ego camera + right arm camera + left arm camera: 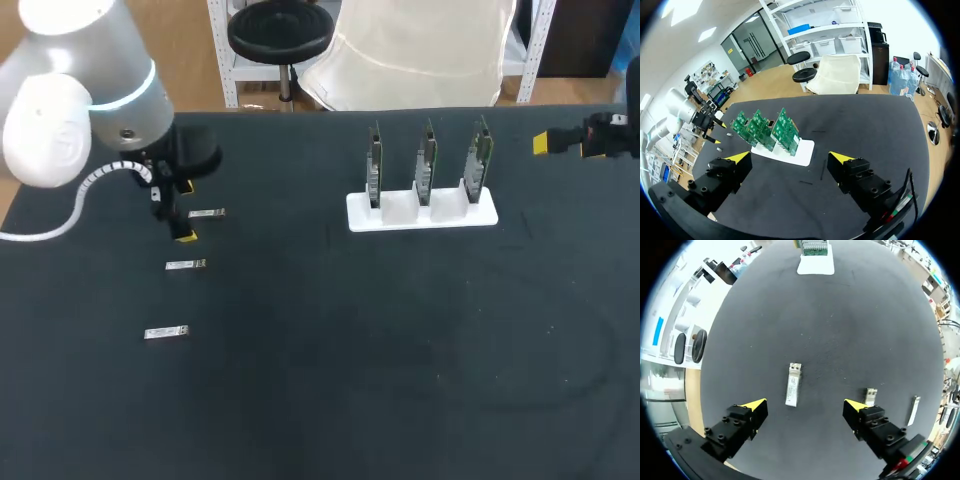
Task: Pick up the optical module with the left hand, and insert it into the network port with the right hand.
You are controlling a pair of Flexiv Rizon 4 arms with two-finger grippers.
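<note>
Modules first: three little silver optical modules are lying flat in a loose row on the black table (400, 350), over on my left side. The far one (793, 384) is the one that matters. It sits right under the left gripper (805, 407), lined up in the gap between the two yellow-tipped fingers, which are spread wide and not touching it. The other two modules (186, 264) (167, 332) lie off to one side of that gripper, nearer the table's front edge. Well apart from all that, toward the back right, a white holder (420, 212) has three green circuit boards (427, 160) standing upright in it, side by side. The ports on them are too small to make out. The right gripper (790, 160) hangs near the back right edge of the table, beside the holder, fingers wide apart with nothing in them.
</note>
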